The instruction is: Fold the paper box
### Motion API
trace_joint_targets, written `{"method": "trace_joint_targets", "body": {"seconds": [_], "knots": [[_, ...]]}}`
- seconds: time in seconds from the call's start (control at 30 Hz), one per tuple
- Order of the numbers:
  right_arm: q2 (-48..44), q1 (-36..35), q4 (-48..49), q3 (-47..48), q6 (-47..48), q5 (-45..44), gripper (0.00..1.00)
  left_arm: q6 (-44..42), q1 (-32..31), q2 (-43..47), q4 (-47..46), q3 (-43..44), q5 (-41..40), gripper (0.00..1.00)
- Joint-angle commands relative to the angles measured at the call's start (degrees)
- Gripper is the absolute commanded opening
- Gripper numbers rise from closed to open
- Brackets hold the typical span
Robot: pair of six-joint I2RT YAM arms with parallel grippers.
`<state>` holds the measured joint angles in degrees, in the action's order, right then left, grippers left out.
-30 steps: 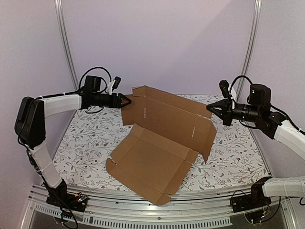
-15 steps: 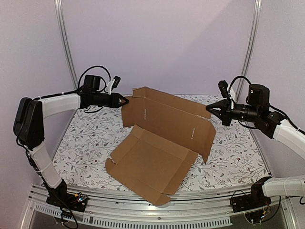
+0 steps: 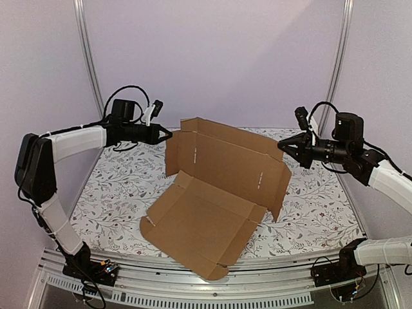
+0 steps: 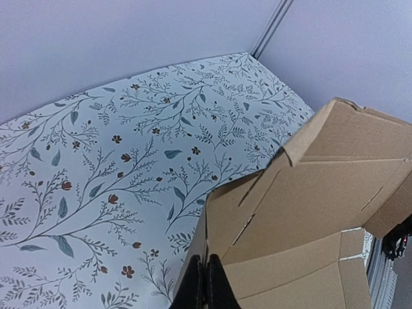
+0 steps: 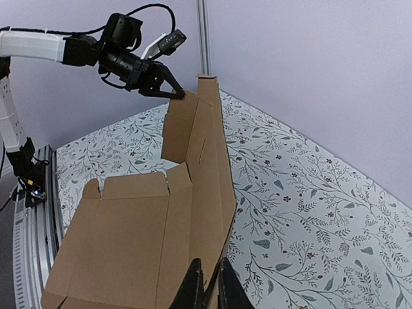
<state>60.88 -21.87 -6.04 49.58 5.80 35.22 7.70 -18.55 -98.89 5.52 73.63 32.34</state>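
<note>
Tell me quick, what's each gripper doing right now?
Left gripper: closed, apparently pinching the box's side flap.
Right gripper: opening slightly at the box's other side flap.

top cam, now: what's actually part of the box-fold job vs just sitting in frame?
Job:
- paper box, back panel standing
- left gripper, at its upper left corner
- right gripper, at its upper right corner

Just there:
- floral table cover
- aluminium front rail
- upright pole
</note>
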Motion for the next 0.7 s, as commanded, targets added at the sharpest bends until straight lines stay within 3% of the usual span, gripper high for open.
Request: {"method": "trace_joint_targets", "body": {"seconds": [0.0,0.13,0.23,0.43,0.67], "knots": [[0.5,-0.4,-0.7,2.4,-1.4,-1.0,0.18,-0.6,-0.7,1.9,1.8,-0.9,-1.4,0.00],[0.1,-0.5,-3.4,5.2,-0.3,-3.5,0.44,-1.0,-1.8,3.5,2.3,-1.7,-4.6,0.00],[0.4,-0.4,-5.6,8.7,1.1,-3.7,0.56,-1.9,-3.3,5.4,2.6,-3.0,-8.3,0.00],[6.0,-0.6,-12.6,20.3,3.1,-1.7,0.62,-3.2,-6.1,7.8,2.8,-4.9,-13.3,0.00],[16.9,-2.3,-24.1,34.4,8.8,-5.2,0.64,-4.5,-8.8,10.2,3.4,-6.8,-17.7,0.00]]}}
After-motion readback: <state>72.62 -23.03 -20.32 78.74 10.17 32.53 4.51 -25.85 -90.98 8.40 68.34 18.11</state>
